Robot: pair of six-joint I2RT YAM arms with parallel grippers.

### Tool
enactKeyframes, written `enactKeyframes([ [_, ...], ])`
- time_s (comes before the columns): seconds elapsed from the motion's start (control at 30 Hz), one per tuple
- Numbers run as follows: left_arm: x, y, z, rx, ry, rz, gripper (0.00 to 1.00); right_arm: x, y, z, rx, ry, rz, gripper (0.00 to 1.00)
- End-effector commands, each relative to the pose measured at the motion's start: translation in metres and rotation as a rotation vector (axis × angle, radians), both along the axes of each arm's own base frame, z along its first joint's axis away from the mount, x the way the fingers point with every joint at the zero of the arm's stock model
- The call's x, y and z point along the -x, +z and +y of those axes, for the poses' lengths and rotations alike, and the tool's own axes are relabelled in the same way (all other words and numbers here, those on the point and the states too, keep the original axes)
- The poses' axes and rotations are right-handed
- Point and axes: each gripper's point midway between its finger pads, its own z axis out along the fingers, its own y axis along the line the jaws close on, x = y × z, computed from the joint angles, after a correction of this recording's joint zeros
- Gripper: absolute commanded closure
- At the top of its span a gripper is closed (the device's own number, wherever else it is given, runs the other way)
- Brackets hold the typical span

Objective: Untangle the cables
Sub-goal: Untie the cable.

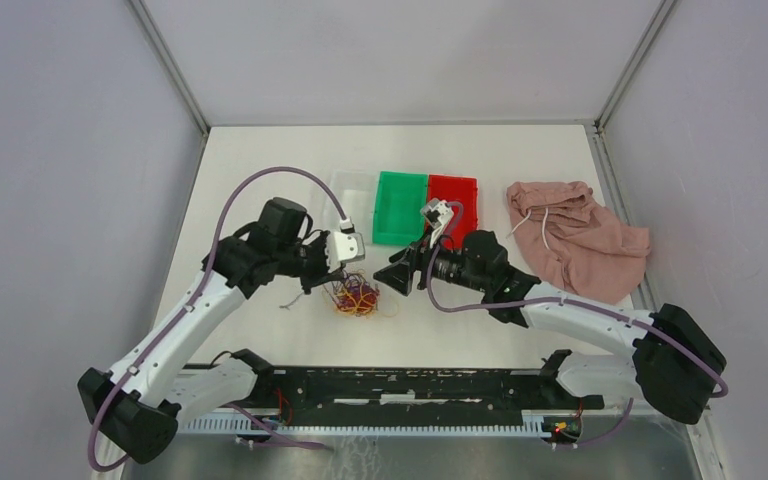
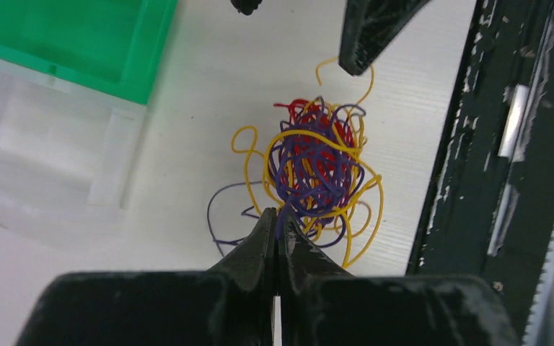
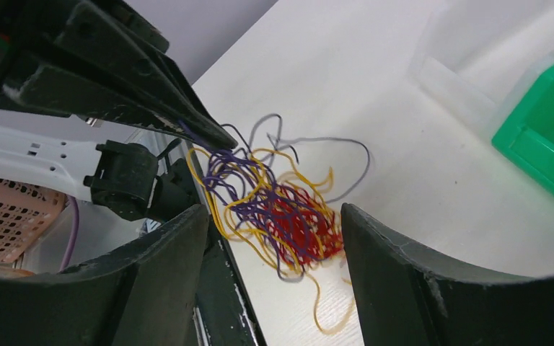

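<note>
**Wire clump between two grippers**

The cables (image 1: 356, 296) lie as one loose ball of yellow, red and purple wire on the table (image 1: 260, 170). They sit just below the centre of the top view, below and left of the green bin (image 1: 400, 205). The left gripper (image 2: 278, 216) is closed, its jaws pinching a purple strand at the clump's edge, lower centre of its wrist view. The right gripper (image 3: 274, 216) stands wide and holds nothing; its fingers frame the clump in its own view.

The wires look thin, light and limp yet springy, so a pulled strand will likely drag the whole ball. A free outer loop or loose end seems the best hold, with the other gripper steadying the mass. A pinch in the dense core would probably tighten it.
</note>
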Motion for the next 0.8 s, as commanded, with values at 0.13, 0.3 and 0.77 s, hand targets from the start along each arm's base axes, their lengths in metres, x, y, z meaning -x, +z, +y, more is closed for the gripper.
enactKeyframes([
  [0.13,0.003,0.038,-0.028,0.187,0.156,0.211,0.97,0.009,0.049,0.013,-0.064,0.022,-0.164,0.25],
  [0.3,0.004,0.042,-0.034,0.218,0.178,0.259,0.96,0.011,0.051,0.021,-0.033,0.032,-0.198,0.25],
  [0.77,0.029,0.063,-0.045,0.251,0.057,0.372,0.97,-0.006,0.017,0.035,0.108,-0.050,-0.225,0.31],
])
